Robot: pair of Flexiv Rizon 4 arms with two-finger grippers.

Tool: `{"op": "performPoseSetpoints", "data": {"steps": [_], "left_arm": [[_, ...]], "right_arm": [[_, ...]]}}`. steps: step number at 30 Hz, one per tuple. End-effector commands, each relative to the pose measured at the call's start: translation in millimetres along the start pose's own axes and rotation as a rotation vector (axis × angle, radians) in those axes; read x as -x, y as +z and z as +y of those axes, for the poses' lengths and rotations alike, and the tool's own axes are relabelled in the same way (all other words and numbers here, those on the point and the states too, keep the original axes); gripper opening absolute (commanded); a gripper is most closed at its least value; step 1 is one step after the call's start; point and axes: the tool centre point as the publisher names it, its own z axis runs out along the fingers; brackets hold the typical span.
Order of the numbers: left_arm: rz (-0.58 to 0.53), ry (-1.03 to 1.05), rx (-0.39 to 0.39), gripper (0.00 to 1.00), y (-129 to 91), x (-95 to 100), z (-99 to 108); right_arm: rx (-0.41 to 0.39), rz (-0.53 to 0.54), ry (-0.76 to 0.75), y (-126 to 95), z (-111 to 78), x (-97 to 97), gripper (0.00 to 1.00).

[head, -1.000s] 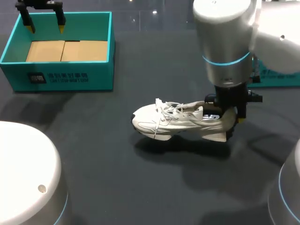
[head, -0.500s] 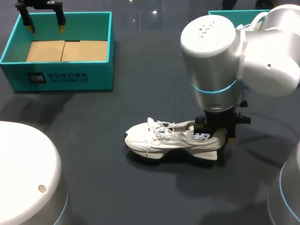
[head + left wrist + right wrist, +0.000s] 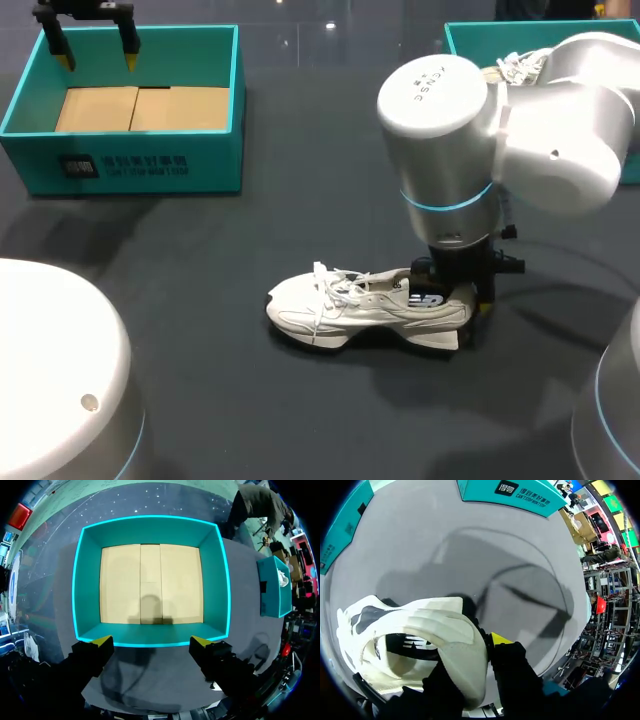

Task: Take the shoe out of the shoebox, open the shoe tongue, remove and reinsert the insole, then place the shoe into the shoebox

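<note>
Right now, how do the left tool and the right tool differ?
The left tool is open and holds nothing; the right tool is shut on the heel of the white shoe. The left tool hangs above the empty teal box; the right tool is low over the table, away from that box. Both have yellow tips.

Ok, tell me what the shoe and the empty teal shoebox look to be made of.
The shoe looks like matte off-white mesh with smooth synthetic or leather overlays, woven laces and a foam-like sole; I can't tell exactly. The shoebox looks like cardboard: teal printed walls, bare tan bottom with flap seams.
</note>
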Motion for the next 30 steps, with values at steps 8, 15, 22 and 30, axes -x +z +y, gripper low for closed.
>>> {"op": "performPoseSetpoints", "data": {"steps": [8, 15, 22, 30], "left_arm": [[-0.001, 0.0, 0.0, 1.0, 0, 0.1, 0], [-0.001, 0.0, 0.0, 1.0, 0, 0.1, 0], [-0.001, 0.0, 0.0, 1.0, 0, 0.1, 0], [-0.001, 0.0, 0.0, 1.0, 0, 0.1, 0]], "right_arm": [[-0.002, -0.034, -0.027, 3, 4.7, -20.4, 0.0], [-0.015, -0.026, -0.034, 9, 2.9, -26.6, 0.0], [-0.018, -0.006, -0.028, 12, 2.2, -31.7, 0.0], [-0.015, -0.001, -0.043, 18, 4.9, -34.3, 0.0]]}}
